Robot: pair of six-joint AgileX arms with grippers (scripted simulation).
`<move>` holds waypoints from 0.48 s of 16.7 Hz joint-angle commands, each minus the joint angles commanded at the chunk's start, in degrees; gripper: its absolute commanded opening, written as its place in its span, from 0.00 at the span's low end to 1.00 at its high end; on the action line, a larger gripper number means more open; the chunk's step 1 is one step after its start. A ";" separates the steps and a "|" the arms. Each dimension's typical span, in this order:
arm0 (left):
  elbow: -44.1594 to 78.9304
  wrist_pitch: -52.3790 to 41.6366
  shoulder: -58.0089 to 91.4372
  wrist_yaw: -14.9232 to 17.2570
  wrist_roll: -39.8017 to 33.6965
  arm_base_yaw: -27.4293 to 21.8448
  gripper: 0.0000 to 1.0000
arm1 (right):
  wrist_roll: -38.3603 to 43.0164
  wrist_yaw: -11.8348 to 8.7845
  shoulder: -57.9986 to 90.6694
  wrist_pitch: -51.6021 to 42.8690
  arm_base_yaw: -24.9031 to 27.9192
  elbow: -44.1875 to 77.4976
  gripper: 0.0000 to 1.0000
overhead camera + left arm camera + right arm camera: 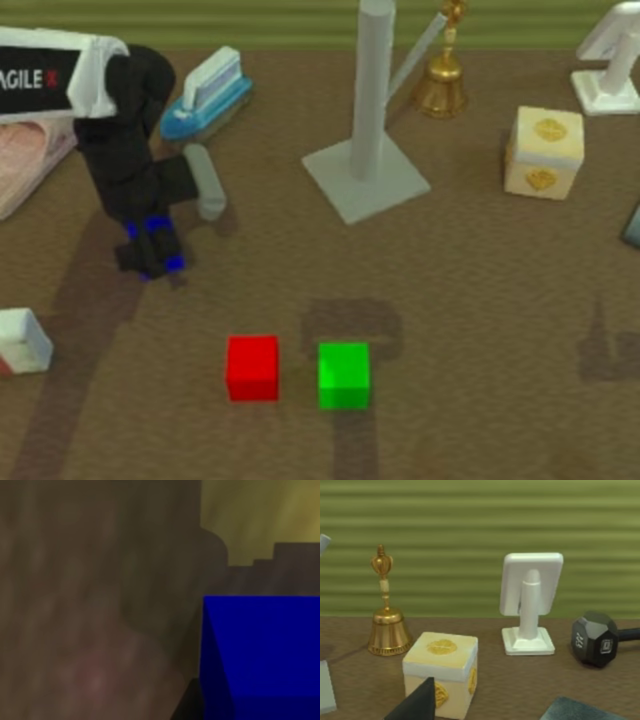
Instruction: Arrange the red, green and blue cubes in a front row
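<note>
Red cube (252,367) and green cube (343,375) were found already set side by side near the front edge in the top view, close together but not touching, red to the left of green. Two of three judged placed.

Blue cube (260,655) was not yet in the row. In the top view only small blue patches were seen, under the left gripper (152,250), well back and left of the red cube. In the left wrist view the cube filled a large part of the frame, right up against the camera. It was judged to be pinched between the left gripper's fingers, though the fingers themselves could not be made out clearly. Whether it was lifted or resting on the table (470,300) could not be told.

Right gripper was not seen in the top view; only a dark wedge low in the right wrist view, so its finger state could not be told. The right arm was taken as parked at the right side, facing the cream box (441,675) and gold bell (387,615).

Left to do, as judged: blue cube to be carried forward and set in line with the other two.
</note>
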 joint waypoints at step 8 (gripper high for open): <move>0.00 0.00 0.00 0.00 0.00 0.00 0.00 | 0.00 0.00 0.00 0.00 0.00 0.00 1.00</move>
